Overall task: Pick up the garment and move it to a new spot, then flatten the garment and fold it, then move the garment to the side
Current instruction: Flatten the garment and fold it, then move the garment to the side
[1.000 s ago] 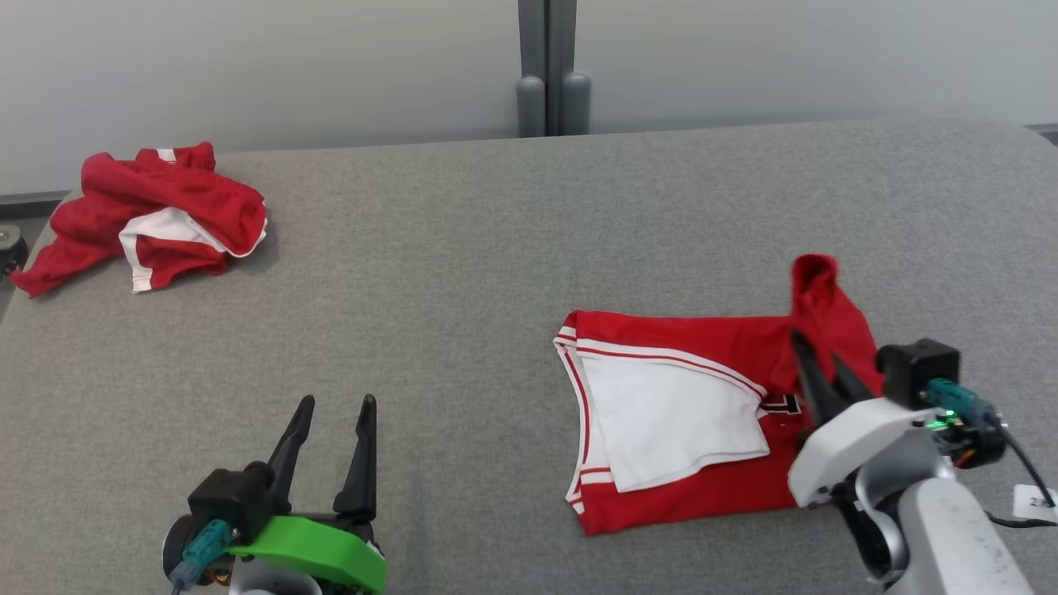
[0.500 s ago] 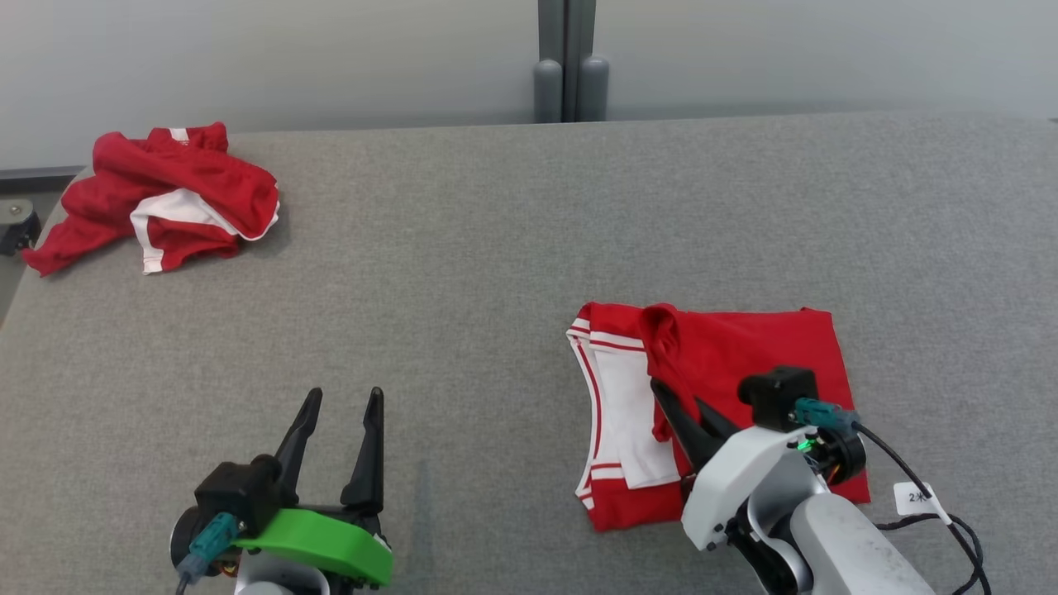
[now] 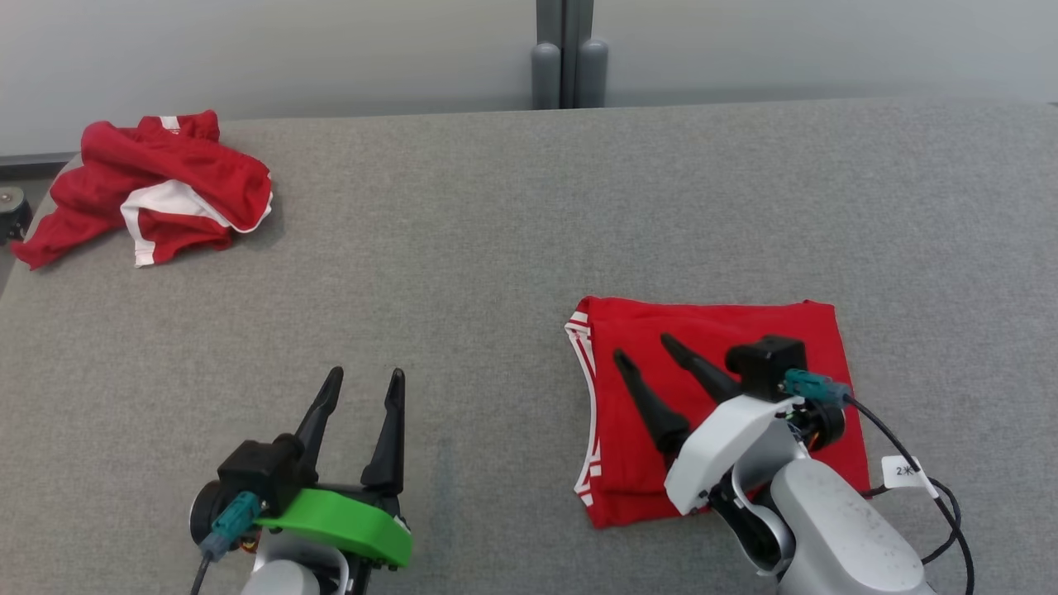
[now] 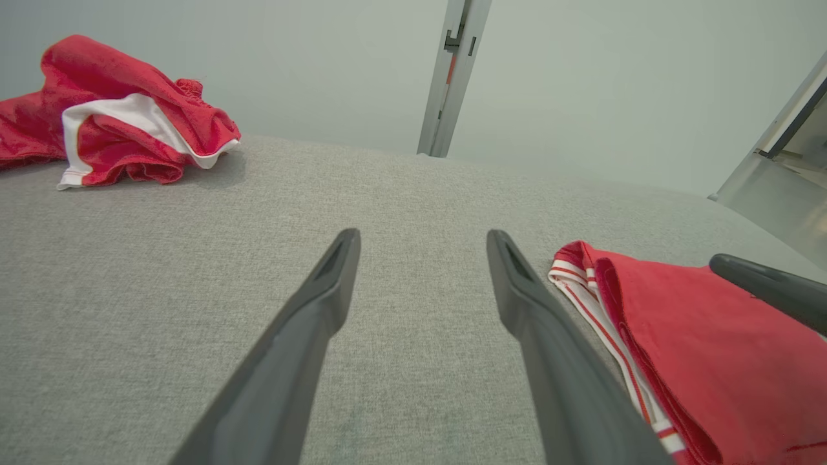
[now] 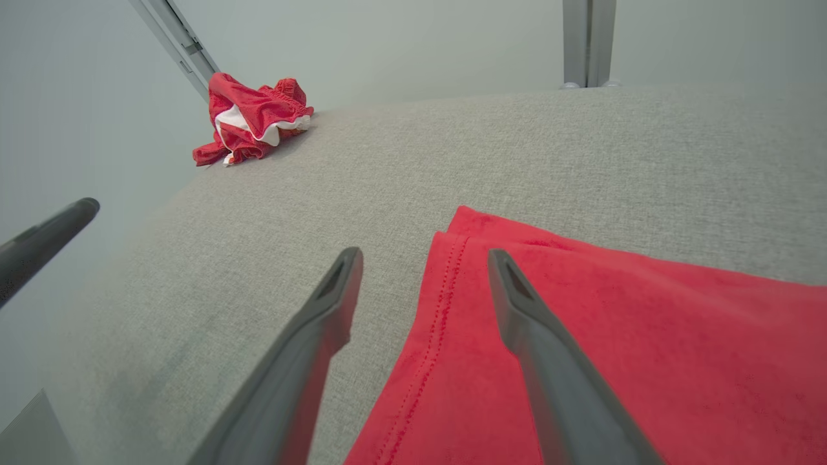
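This looks like a robot test lab: a broad table (image 3: 496,231) covered in plain grey fabric stands against pale partition panels (image 3: 248,58) joined by a grey metal post (image 3: 566,49), and the white robot arm (image 3: 843,537) working over it carries a paper label (image 3: 907,473).

Grey fabric-covered table (image 3: 496,248), pale grey wall (image 3: 248,58) behind, dark vertical post (image 3: 566,49) at centre, even light

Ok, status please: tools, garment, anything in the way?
Left tool open, empty. Right tool open, over the folded garment. Second garment crumpled at far left, not in the way.
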{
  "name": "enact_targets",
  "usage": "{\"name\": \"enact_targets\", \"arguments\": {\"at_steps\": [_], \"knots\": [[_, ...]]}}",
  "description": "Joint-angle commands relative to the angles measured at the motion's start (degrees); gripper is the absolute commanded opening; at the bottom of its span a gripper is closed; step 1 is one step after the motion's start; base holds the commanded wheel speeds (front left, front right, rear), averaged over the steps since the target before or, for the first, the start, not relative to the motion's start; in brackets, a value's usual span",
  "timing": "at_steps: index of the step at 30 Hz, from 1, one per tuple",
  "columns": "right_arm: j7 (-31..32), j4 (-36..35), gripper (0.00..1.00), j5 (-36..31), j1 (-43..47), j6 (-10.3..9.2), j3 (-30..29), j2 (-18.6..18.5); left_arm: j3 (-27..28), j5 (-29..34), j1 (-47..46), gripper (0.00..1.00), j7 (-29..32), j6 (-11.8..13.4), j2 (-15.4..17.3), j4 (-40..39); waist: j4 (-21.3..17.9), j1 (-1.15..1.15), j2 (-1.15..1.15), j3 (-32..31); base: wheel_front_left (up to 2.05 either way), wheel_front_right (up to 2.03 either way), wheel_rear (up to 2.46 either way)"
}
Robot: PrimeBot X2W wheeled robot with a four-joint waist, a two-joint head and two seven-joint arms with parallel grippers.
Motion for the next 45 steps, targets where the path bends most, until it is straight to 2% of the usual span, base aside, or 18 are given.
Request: {"name": "enact_targets", "arguments": {"at_steps": [1, 9, 12, 17, 22, 32, 45], "knots": [[-1.0, 0.3, 1.00, -1.0, -0.6, -0.06, -1.2, -0.3, -0.4, 0.4, -1.6, 1.00, -0.2, -0.3, -0.3, 0.2, -0.1, 0.00, 0.00, -0.2, 0.00, 0.00, 0.00], [-5.0, -1.2, 1.00, -9.7, 0.8, -0.06, -11.3, -0.3, -0.5, 1.2, -3.9, 1.00, -0.2, -0.5, -1.1, 0.5, -1.1, 0.00, 0.00, -1.3, 0.00, 0.00, 0.00], [-6.5, -1.9, 1.00, -14.9, 2.1, -0.07, -15.9, -0.4, 0.2, 2.4, -3.2, 1.00, -0.2, -0.3, -1.5, 0.4, -1.6, 0.00, 0.00, -1.9, 0.00, 0.00, 0.00], [-8.6, -2.6, 1.00, -20.0, 5.3, -0.07, -22.4, -0.3, 1.7, 3.1, -1.2, 1.00, -0.2, -0.3, -2.2, 0.6, -2.2, 0.00, 0.00, -3.0, 0.00, 0.00, 0.00], [-10.1, -2.9, 1.00, -18.2, 8.9, -0.07, -25.1, -0.2, 4.2, 2.4, 1.9, 1.00, -0.2, -0.3, -2.6, 0.4, -2.7, 0.00, 0.00, -4.2, 0.00, 0.00, 0.00], [-10.7, -3.8, 1.00, -14.2, 14.3, -0.07, -26.9, -0.2, 7.5, 1.8, 7.1, 1.00, -0.2, -0.3, -3.0, -1.1, -2.5, 0.00, 0.00, -5.8, 0.00, 0.00, 0.00], [-10.7, -5.3, 1.00, -14.4, 14.4, -0.07, -26.5, -0.2, 8.7, 1.4, 8.0, 1.00, -0.2, -0.2, -3.0, -1.9, -2.4, 0.00, 0.00, -5.9, 0.00, 0.00, 0.00]]}}
